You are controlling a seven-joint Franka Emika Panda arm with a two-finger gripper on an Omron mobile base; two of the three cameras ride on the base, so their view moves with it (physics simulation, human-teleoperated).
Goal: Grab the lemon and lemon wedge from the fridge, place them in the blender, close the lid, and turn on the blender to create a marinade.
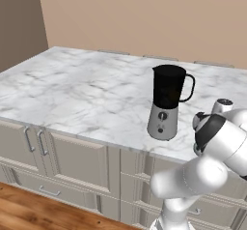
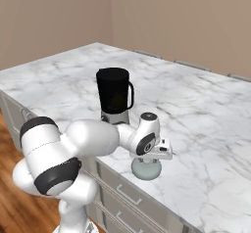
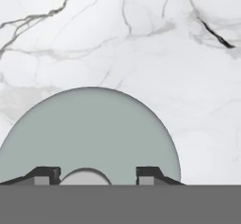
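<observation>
We are hovering spread fingers (image 3: 92, 173) over the lid (image 3: 89, 133) lying flat on the table (image 3: 141, 39) beside the blender (image 2: 114, 97), judging it light, stiff and smooth, best pinched at its small central knob.

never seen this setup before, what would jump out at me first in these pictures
The black blender stands lidless near the front edge of the marble counter. Just to its right, the white arm bends low so the gripper hangs right above the pale grey-green lid lying flat on the counter, its fingertips straddling the lid's central knob.
</observation>
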